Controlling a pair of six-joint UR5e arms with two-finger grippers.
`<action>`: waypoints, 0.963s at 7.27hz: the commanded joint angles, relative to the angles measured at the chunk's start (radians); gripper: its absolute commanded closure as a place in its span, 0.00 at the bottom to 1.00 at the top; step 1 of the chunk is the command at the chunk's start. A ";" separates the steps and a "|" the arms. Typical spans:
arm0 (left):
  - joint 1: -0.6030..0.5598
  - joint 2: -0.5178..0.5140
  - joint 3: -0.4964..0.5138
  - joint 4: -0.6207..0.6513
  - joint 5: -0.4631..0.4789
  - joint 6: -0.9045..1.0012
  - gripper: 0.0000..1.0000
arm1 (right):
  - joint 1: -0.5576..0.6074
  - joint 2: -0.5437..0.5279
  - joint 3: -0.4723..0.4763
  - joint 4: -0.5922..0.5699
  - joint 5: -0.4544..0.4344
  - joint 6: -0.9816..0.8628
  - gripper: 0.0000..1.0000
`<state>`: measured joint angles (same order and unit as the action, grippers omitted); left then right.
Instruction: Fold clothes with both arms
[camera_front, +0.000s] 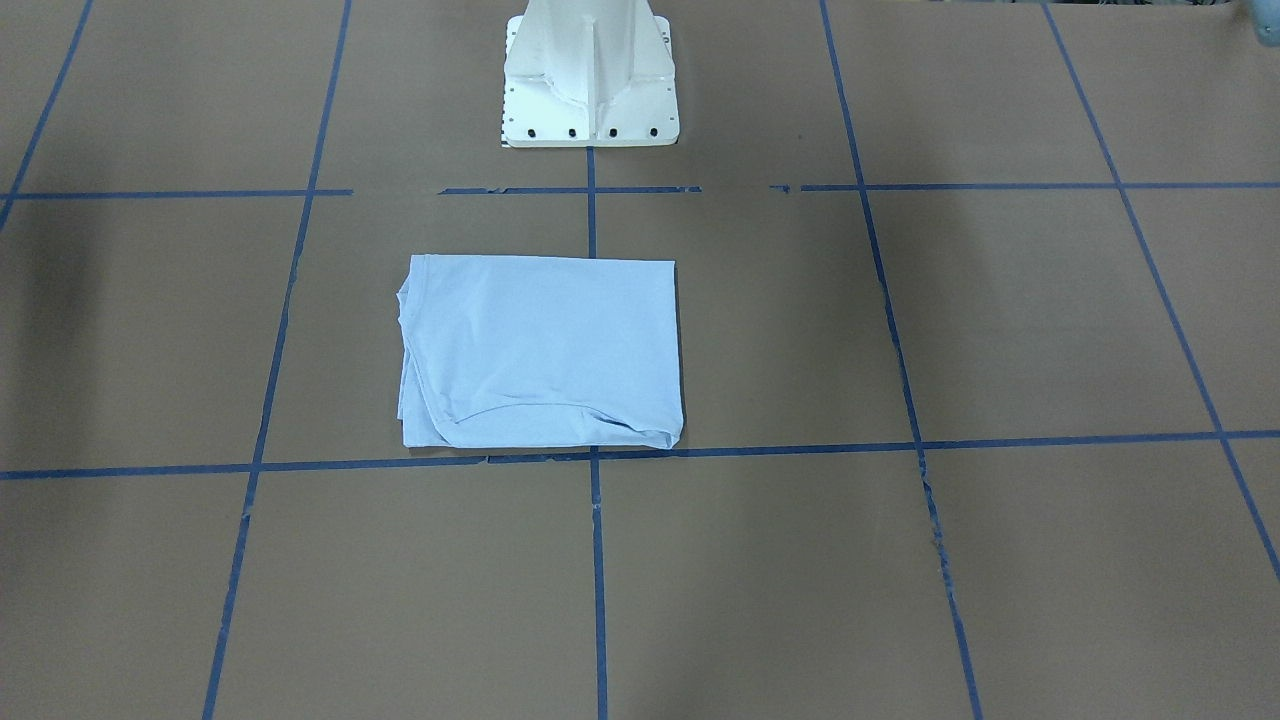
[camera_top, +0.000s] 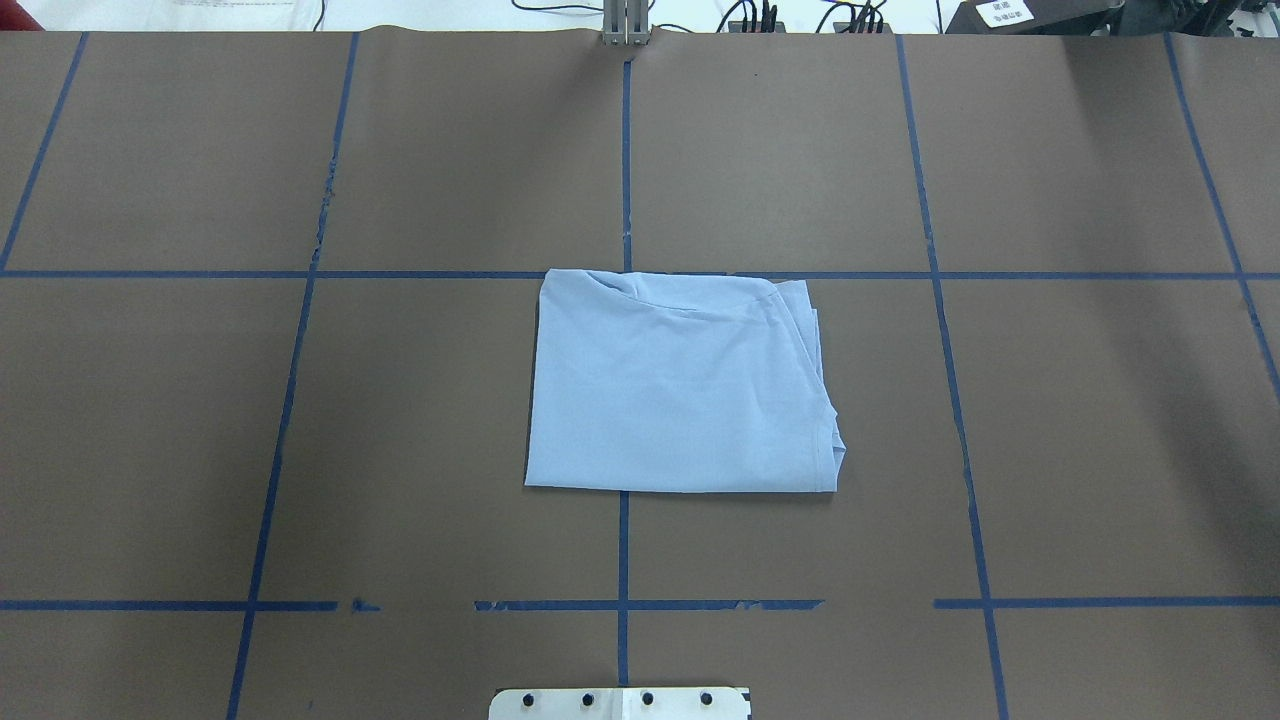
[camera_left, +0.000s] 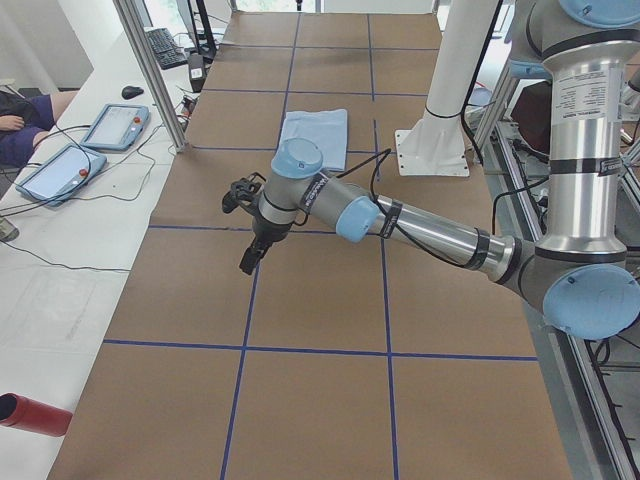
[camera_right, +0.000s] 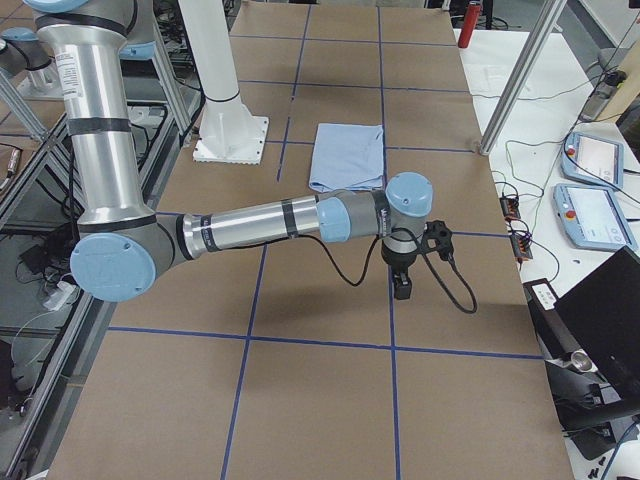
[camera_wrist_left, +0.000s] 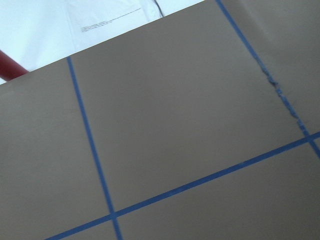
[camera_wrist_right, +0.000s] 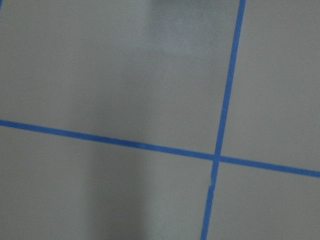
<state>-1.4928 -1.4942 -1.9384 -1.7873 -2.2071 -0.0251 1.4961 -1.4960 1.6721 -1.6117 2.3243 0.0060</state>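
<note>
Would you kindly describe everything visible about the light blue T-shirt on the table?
The light blue T-shirt is folded into a rough rectangle of soft, thin-looking fabric, lying flat on the brown table. Loose layered edges and a hem show toward the robot's right; the opposite edge is a clean fold. No print or label shows. Only the table touches it.

I see T-shirt (camera_top: 680, 385): light blue, folded into compact rectangle, lying flat at centre of table (camera_top: 400, 150), straight ahead of robot. Edge on robot's left smooth; layered hems stacked and slightly bunched on robot's right.

Left arm (camera_left: 430, 232): silver-grey tube, light blue joint caps, stretched out high above table, well apart from shirt. Left gripper (camera_left: 248, 262) black, pointing down; I cannot tell jaw state.

Right arm (camera_right: 250, 225) mirrored, also well apart. Right gripper (camera_right: 402, 288) pointing down; jaw state unclear to me.
</note>
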 joint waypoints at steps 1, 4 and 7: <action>-0.049 0.023 0.159 0.049 -0.120 0.053 0.00 | 0.007 -0.108 0.009 -0.013 -0.008 -0.034 0.00; -0.075 0.041 0.236 0.032 -0.221 0.066 0.00 | 0.050 -0.167 0.008 0.069 -0.005 -0.032 0.00; -0.073 0.055 0.219 0.092 -0.224 0.068 0.00 | 0.052 -0.227 0.011 0.098 -0.040 -0.037 0.00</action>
<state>-1.5664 -1.4414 -1.7122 -1.6965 -2.4258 0.0380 1.5450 -1.6983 1.6713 -1.5284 2.2985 -0.0227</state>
